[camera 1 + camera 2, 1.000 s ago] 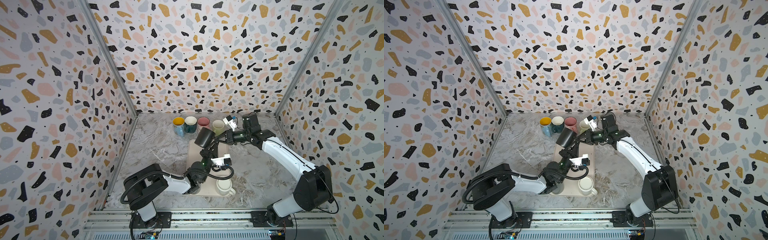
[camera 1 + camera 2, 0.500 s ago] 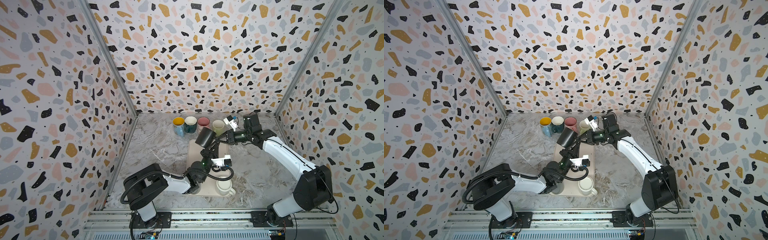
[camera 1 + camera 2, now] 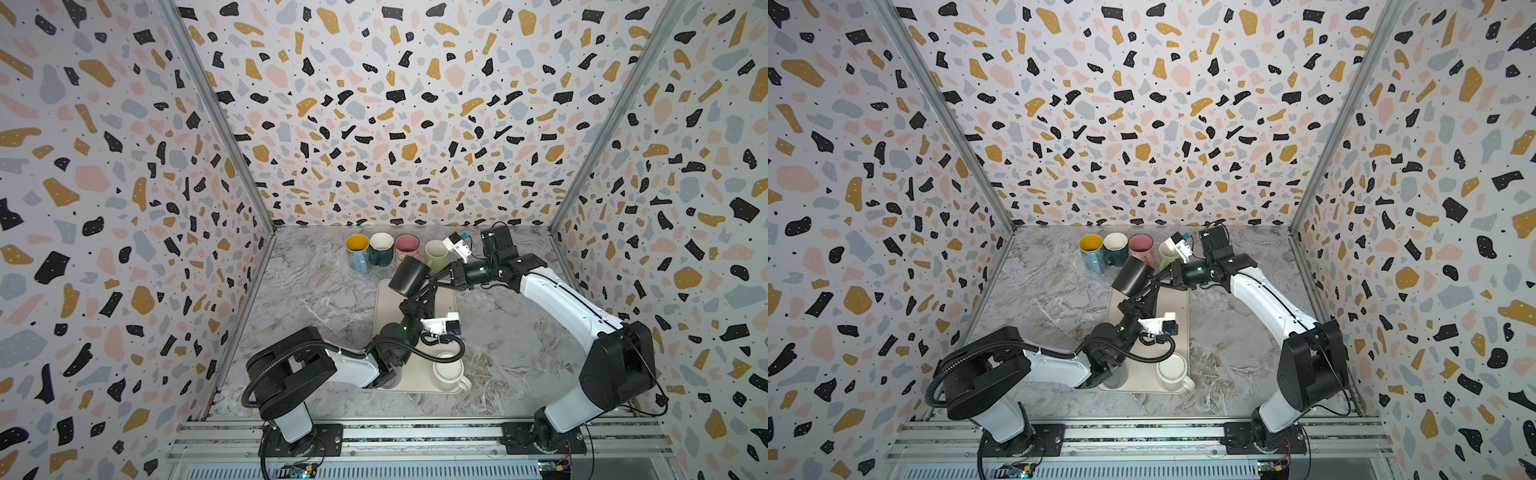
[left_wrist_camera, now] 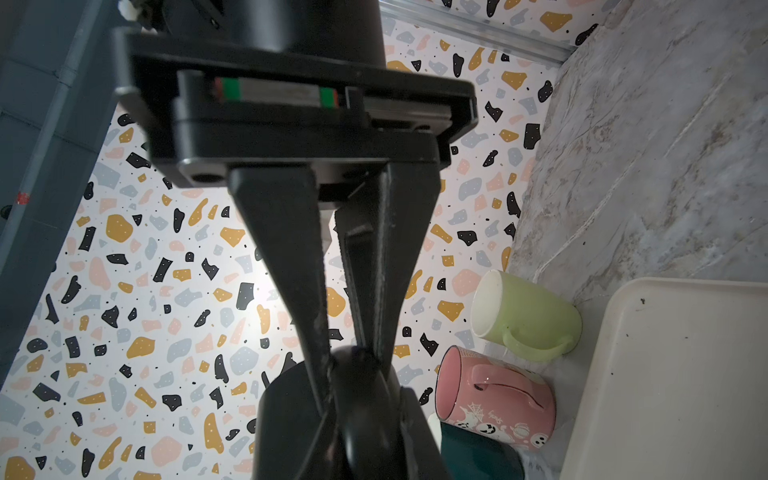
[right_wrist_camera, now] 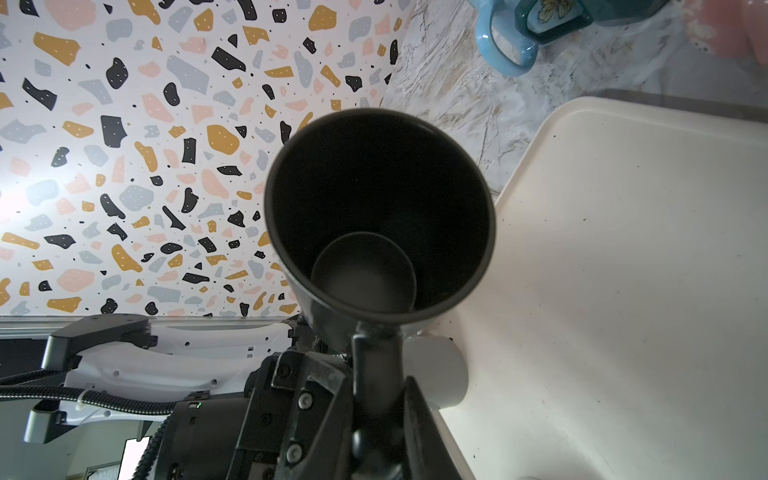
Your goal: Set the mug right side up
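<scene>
Lying mid-table on the grey marble-patterned tabletop [image 3: 316, 299]: a cream rectangular plastic tray [image 3: 446, 297], long sides running 12 to 6 o'clock. Standing on it at the 5 o'clock corner: a white ceramic mug [image 3: 448, 372]. Hanging tilted over its 11 o'clock corner, clear of the surface: a black cylindrical mug [image 3: 408, 276]. Behind the tray, on the tabletop from 11 to 12 o'clock, standing close together in a row, left to right: blue yellow-lined ceramic mug [image 3: 357, 251], teal ceramic mug [image 3: 381, 249], pink ceramic mug [image 3: 407, 246], pale green ceramic mug [image 3: 435, 252].
</scene>
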`<state>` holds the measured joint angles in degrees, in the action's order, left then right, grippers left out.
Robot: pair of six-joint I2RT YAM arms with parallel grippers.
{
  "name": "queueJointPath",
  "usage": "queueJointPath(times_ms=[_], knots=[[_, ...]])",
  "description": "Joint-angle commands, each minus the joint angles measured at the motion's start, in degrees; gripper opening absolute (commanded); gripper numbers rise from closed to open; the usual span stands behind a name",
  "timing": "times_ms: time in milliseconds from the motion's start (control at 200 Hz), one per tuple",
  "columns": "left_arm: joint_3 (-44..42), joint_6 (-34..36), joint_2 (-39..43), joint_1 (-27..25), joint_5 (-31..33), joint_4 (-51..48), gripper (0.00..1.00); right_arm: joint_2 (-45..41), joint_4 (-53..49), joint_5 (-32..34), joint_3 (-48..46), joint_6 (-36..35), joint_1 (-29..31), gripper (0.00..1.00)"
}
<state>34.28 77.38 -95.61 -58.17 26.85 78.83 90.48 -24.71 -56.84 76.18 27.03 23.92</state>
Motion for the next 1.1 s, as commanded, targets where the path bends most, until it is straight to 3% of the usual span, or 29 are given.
queueJointPath(times_ms=[0, 365, 706, 771, 881, 1096], knots=[[1.5, -0.1, 3.0, 0.4, -5.2, 27.0, 0.00, 0.6, -4.3, -4.4, 0.8, -4.8, 2.5, 0.11], [1.0, 0.4, 3.5, 0.4, -6.4, 27.0, 0.00, 1.8, -0.8, -6.9, 0.2, -2.0, 2.5, 0.29], [0.1, 1.0, 3.9, 0.4, -7.8, 27.0, 0.00, 2.3, 2.5, -7.5, -0.9, 1.0, 1.7, 0.30], [0.0, 1.3, 3.9, 0.4, -8.4, 26.9, 0.00, 2.3, 3.6, -7.4, -1.7, 2.1, 1.4, 0.25], [-0.1, 1.3, 4.0, 0.4, -8.1, 26.9, 0.00, 2.2, 4.4, -7.2, -2.5, 3.0, 1.2, 0.00], [0.1, 1.3, 4.0, 0.4, -7.9, 26.9, 0.00, 1.5, 5.1, -6.0, -3.2, 3.3, 1.0, 0.00]])
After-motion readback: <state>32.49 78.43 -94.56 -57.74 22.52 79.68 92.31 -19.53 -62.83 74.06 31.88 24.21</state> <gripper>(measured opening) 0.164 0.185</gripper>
